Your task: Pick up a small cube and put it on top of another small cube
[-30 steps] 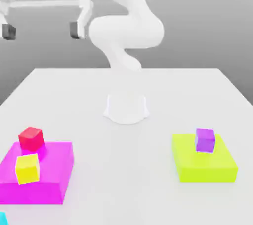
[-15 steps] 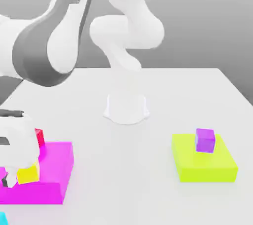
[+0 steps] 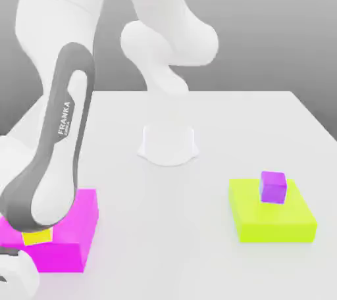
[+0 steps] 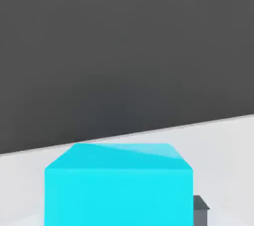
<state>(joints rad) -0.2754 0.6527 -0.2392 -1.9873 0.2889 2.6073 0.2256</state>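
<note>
My arm (image 3: 56, 154) is folded far down over the near-left corner of the surface (image 3: 197, 239) in the exterior view, its forearm sloping across the magenta block (image 3: 72, 226) and the wrist dropping past the near edge. In the hand view the cyan cube (image 4: 119, 185) sits right up against the camera, with one dark fingertip (image 4: 200, 209) showing at its side; I read the end effector as pinched onto that cube. A sliver of the yellow cube (image 3: 37, 235) shows under the forearm on the magenta block. The arm hides the spot where the red cube would be.

The middle of the surface is open, and so is the stretch between the two blocks. The purple cube (image 3: 272, 187) sits on the lime block (image 3: 271, 218) at the right, well apart from the arm.

Earlier the arm was raised with its fingers spread; since then it has swung down and closed.
</note>
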